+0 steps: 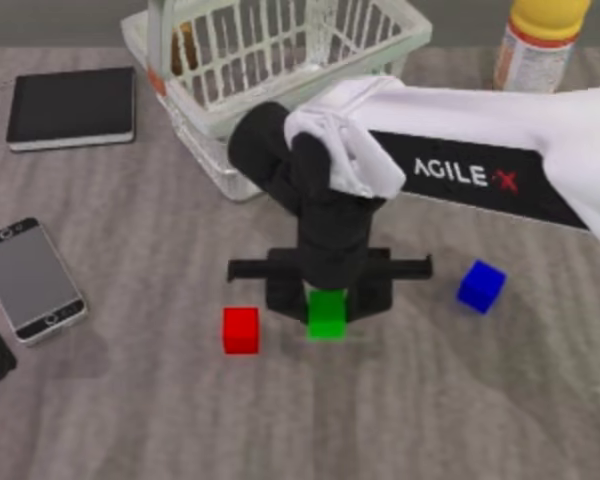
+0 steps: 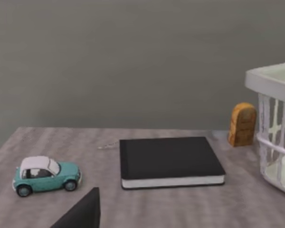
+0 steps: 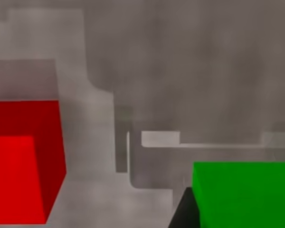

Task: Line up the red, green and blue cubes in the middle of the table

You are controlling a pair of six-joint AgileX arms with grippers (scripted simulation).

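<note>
Near the middle of the grey woven-looking tabletop (image 1: 460,400), the right gripper (image 1: 327,312) clasps the small matte green cube (image 1: 327,316) just beside the red cube (image 1: 241,330), the blue cube (image 1: 480,286) apart rightward; each looks light, rigid, best pinched on opposite flat faces.

Right gripper (image 1: 327,310) over green cube (image 1: 327,316)

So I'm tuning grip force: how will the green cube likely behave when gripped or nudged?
The green cube, at the right gripper, looks rigid with flat matte faces, so it probably grips squarely without slipping. Once set flat on the table, it should slide rather than roll. Being small, it is probably light; a push could carry it toward the red cube.
</note>
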